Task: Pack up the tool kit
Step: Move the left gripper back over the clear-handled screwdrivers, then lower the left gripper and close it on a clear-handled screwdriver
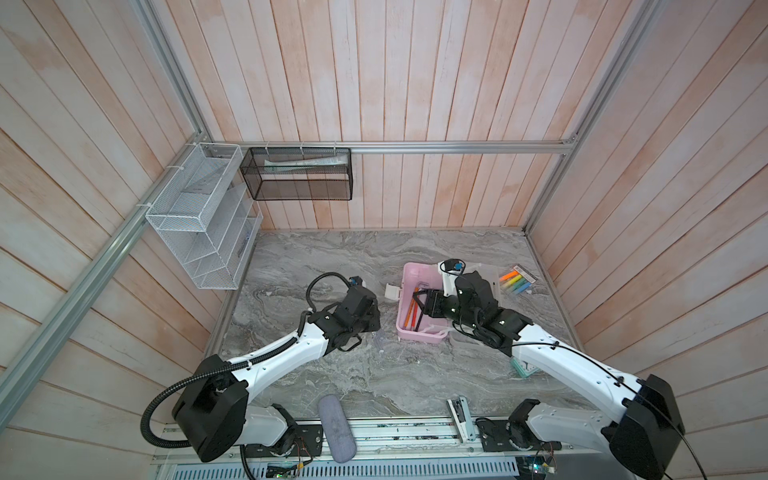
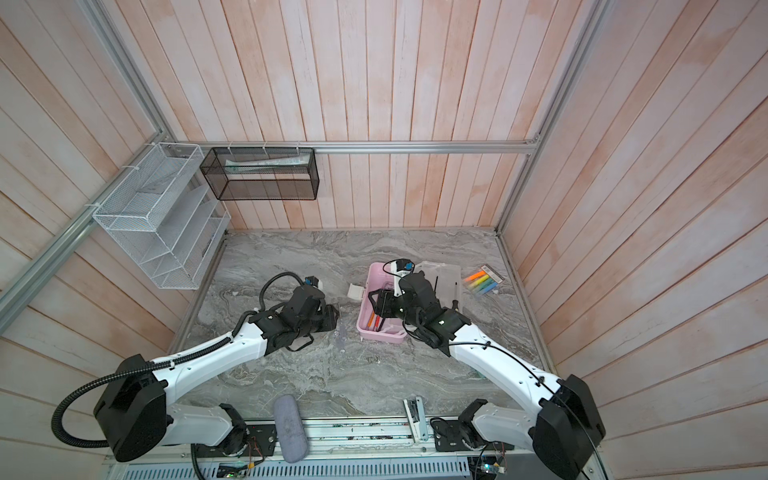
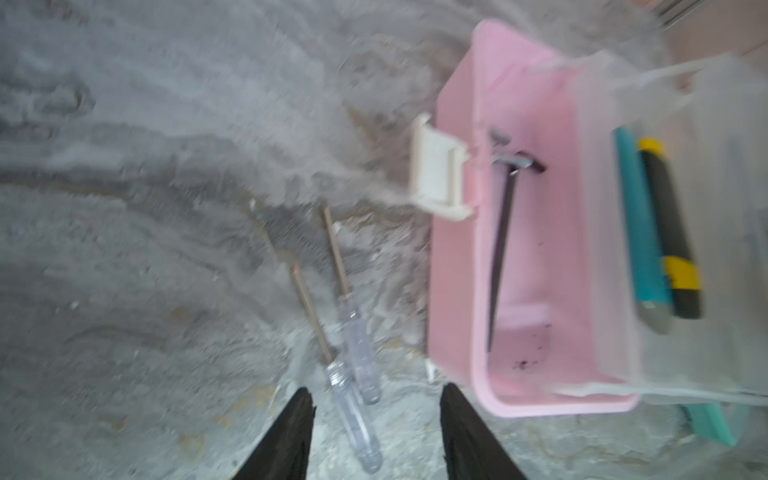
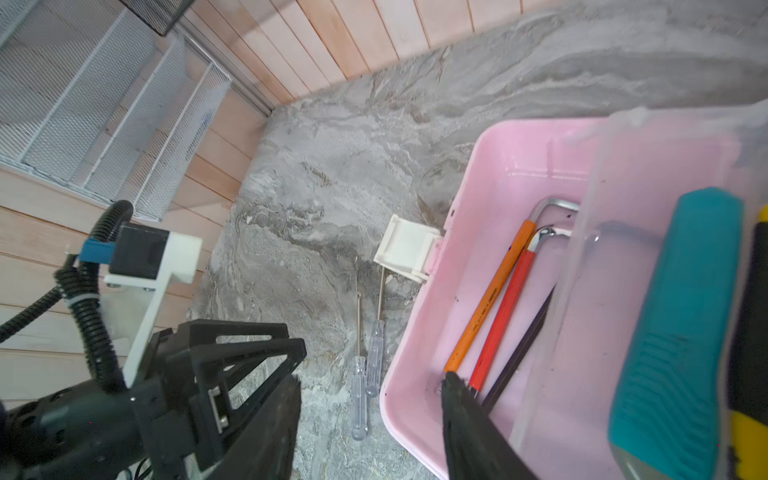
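Observation:
The tool kit's pink box stands open right of centre, its white latch hanging outward. Inside lie an orange hex key, a red one and a black one. A teal tool and a black-yellow tool rest in the frosted translucent part. Two clear-handled screwdrivers lie on the table beside the box. My left gripper hangs open above their handles. My right gripper is open and hovers well above the box.
A packet of neon highlighters lies at the back right. A grey pouch and a small white tool sit at the front edge. A teal case shows under the right arm. A white wire rack and a black mesh basket hang on the walls.

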`<action>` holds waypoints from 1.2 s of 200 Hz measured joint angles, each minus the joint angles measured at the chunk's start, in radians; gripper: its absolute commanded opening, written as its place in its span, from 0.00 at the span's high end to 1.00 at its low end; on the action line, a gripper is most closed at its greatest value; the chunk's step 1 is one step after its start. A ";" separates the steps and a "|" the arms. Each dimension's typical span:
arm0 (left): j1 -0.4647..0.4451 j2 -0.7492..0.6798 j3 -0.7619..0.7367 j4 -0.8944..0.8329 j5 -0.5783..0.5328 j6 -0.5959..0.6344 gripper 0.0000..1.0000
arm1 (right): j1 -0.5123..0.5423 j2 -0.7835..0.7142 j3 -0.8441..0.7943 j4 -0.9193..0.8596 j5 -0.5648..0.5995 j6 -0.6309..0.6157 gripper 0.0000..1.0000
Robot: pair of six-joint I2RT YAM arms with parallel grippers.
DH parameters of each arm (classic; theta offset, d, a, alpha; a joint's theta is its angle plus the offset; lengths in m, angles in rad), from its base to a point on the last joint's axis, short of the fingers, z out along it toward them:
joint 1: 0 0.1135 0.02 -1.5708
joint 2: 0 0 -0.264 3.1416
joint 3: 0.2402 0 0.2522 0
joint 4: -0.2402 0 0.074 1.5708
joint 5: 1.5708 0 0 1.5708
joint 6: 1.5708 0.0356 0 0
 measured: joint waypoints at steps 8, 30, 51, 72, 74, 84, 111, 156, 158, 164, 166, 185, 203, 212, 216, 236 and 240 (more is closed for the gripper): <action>0.001 0.004 -0.023 -0.006 0.000 -0.012 0.50 | 0.013 0.025 0.000 0.008 0.000 0.006 0.47; 0.000 0.043 -0.037 -0.004 0.004 -0.035 0.52 | 0.039 0.071 0.000 0.026 0.000 0.014 0.47; 0.000 0.086 -0.039 0.020 0.011 -0.049 0.52 | 0.047 0.083 0.000 0.035 0.000 0.024 0.47; 0.000 0.131 -0.041 0.043 0.022 -0.054 0.54 | 0.047 0.083 0.000 0.051 0.002 0.031 0.47; 0.000 0.137 -0.041 0.046 0.023 -0.055 0.54 | 0.047 0.083 0.000 0.052 0.002 0.031 0.47; 0.000 0.161 -0.041 0.054 0.023 -0.056 0.54 | 0.047 0.083 0.000 0.055 0.005 0.033 0.47; -0.006 0.224 -0.032 0.061 0.019 -0.056 0.55 | 0.047 0.082 -0.001 0.061 0.016 0.037 0.47; -0.016 0.266 0.005 0.066 0.010 -0.052 0.57 | 0.047 0.079 -0.017 0.078 0.019 0.045 0.47; -0.016 0.267 0.006 0.066 0.008 -0.052 0.57 | 0.047 0.078 -0.017 0.078 0.019 0.045 0.47; -0.017 0.269 0.008 0.066 0.006 -0.051 0.57 | 0.047 0.077 -0.021 0.079 0.019 0.046 0.47; -0.017 0.269 0.009 0.065 0.005 -0.052 0.57 | 0.047 0.077 -0.022 0.080 0.019 0.047 0.47; -0.018 0.270 0.015 0.060 -0.002 -0.051 0.59 | 0.046 0.076 -0.029 0.082 0.019 0.050 0.47; -0.021 0.269 0.027 0.053 -0.008 -0.052 0.59 | 0.043 0.069 -0.033 0.084 0.018 0.050 0.47; -0.024 0.267 0.035 0.048 -0.009 -0.052 0.59 | 0.040 0.064 -0.036 0.083 0.018 0.050 0.47; -0.026 0.266 0.038 0.047 -0.010 -0.052 0.59 | 0.039 0.061 -0.037 0.084 0.018 0.050 0.47; -0.036 0.262 0.058 0.037 -0.011 -0.056 0.59 | 0.027 0.051 -0.044 0.090 0.014 0.050 0.47; -0.038 0.262 0.063 0.036 -0.011 -0.056 0.59 | 0.024 0.051 -0.045 0.092 0.011 0.050 0.47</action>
